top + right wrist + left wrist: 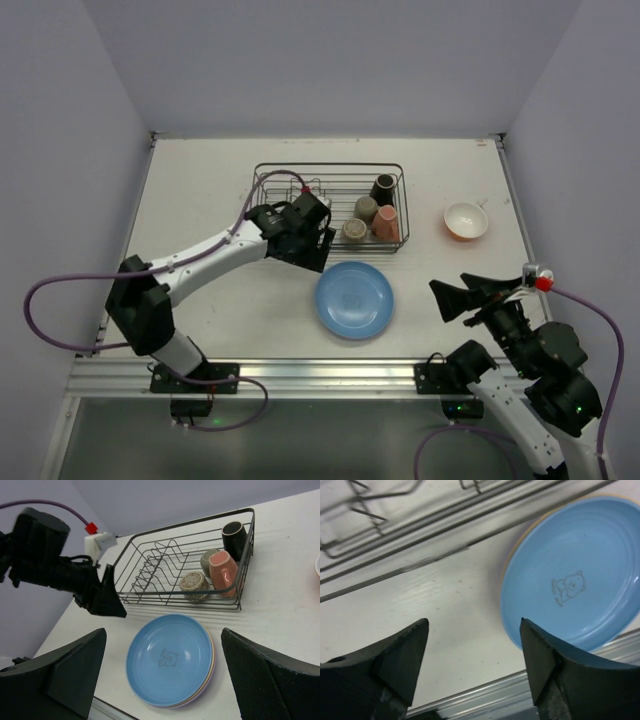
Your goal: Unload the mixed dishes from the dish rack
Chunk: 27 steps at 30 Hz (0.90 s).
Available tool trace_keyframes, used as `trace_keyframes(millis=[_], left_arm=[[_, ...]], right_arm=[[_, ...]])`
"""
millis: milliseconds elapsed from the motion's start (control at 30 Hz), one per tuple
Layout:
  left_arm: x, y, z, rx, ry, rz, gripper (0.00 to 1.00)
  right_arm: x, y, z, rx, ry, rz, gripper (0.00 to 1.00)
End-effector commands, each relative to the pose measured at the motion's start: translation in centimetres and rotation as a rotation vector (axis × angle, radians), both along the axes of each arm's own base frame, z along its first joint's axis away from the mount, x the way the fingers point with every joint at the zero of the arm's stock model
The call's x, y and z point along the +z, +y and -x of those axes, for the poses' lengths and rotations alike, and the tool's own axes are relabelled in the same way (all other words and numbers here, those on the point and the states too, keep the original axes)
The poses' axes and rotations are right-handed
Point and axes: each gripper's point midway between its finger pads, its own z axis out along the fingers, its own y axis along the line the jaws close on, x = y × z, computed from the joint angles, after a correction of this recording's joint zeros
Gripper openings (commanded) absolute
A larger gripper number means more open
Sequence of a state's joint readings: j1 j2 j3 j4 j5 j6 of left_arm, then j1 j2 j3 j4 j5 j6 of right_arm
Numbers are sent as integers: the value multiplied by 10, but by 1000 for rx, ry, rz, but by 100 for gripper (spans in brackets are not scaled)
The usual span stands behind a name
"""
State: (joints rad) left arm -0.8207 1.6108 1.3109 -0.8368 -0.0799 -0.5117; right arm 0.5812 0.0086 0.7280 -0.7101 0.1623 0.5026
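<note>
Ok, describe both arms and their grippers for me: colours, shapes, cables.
Left arm: white links, black joints, a purple cable looping to a red plug at the wrist. Right arm: same build, cable and plug. The left gripper and right gripper each have two black, wedge-shaped fingers.

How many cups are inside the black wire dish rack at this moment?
4, all at the right end of the dish rack: a dark brown cup in the far corner, an olive-grey cup and a pink cup nearer, and a beige cup by the near rail. None seems hidden.
</note>
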Motion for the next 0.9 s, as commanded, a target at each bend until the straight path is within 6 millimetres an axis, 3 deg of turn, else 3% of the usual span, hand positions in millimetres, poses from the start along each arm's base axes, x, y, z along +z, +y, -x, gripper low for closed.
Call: trace_keyframes(millis=[0, 67, 100, 133, 167, 300, 333, 400, 433, 467, 600, 667, 700, 733, 767, 800, 867], left_arm=[[70, 39, -27, 135, -294, -29, 82], [97, 55, -27, 194, -388, 10, 92], [103, 68, -30, 236, -431, -4, 98], [98, 78, -27, 253, -440, -22, 100], [107, 88, -24, 277, -472, -4, 100], [96, 138, -23, 410, -492, -17, 100], [90, 145, -21, 434, -506, 8, 100], [84, 156, -22, 495, -523, 21, 100], [87, 159, -21, 505, -543, 35, 100], [79, 161, -19, 509, -542, 27, 100], [68, 175, -11, 560, -560, 16, 100], [81, 187, -10, 597, -599, -1, 100], [90, 198, -11, 651, -644, -22, 100], [94, 203, -10, 667, -662, -26, 100], [100, 208, -8, 681, -685, -15, 100], [99, 212, -5, 688, -693, -20, 100], [104, 212, -4, 656, -719, 3, 100]], right_arm=[[22, -4, 15, 29, -109, -41, 99], [27, 0, 12, 39, -81, -32, 99], [21, 8, 2, 43, -14, 4, 99], [20, 11, -2, 47, 18, 8, 99], [21, 14, -6, 44, 42, 18, 99], [21, 13, -44, -77, 150, 94, 99], [10, 16, -63, -122, 217, 149, 99], [24, 25, -75, -113, 229, 166, 99], [19, 40, -87, -84, 276, 188, 99], [45, 47, -92, -69, 246, 151, 99], [66, 94, -118, 110, 169, 193, 99], [74, 97, -133, 82, 227, 232, 99], [46, 107, -158, 55, 338, 313, 99], [36, 109, -167, 43, 397, 355, 99], [43, 110, -172, 35, 433, 382, 99], [18, 120, -188, 39, 503, 440, 99], [12, 133, -198, 83, 527, 463, 95]])
